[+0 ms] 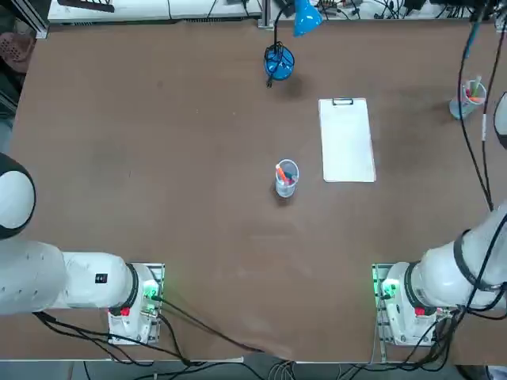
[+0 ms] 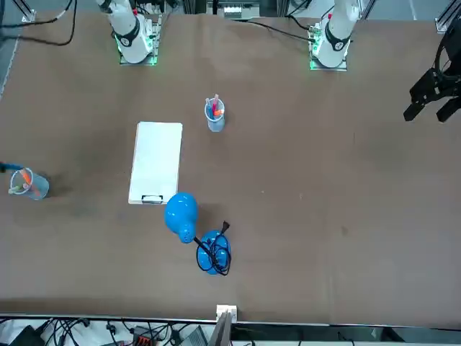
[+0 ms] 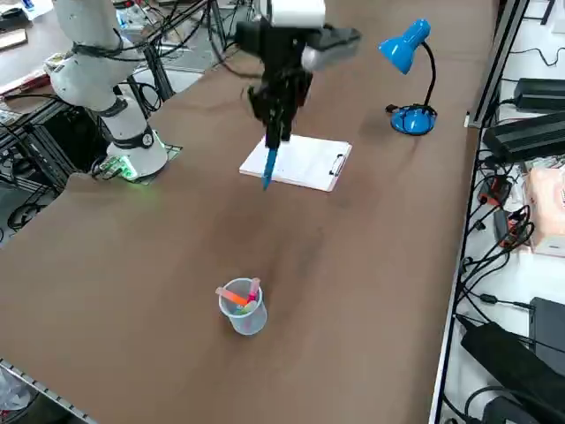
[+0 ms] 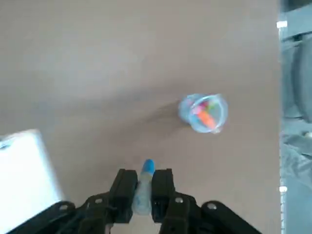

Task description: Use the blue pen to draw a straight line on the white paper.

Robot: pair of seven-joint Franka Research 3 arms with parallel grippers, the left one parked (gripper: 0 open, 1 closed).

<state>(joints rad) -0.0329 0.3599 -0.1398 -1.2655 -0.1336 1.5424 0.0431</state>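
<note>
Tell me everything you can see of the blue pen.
The blue pen is straight and slim, held between the right gripper's two black fingers. It has a bright blue end and a paler, whitish-blue body, plastic by its look. It points down over the table, clear of the pen holders.

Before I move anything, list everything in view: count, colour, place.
table: 1, brown, under everything
white paper: 1, white, on the table, right of centre
clip: 1, dark, on the paper's far short edge
holders: 2, light blue; one left of the paper, one right
pens in holders: orange, pink and others, count unclear
lamp: 1, blue, black neck, far side, left of the paper
cables and gear: several, mostly black, around the table edges
blue pen: 1, light blue, darker blue end, in the right tool
right tool: 1, black, above the table, shut on the pen
arms: 2, white, near side
</note>
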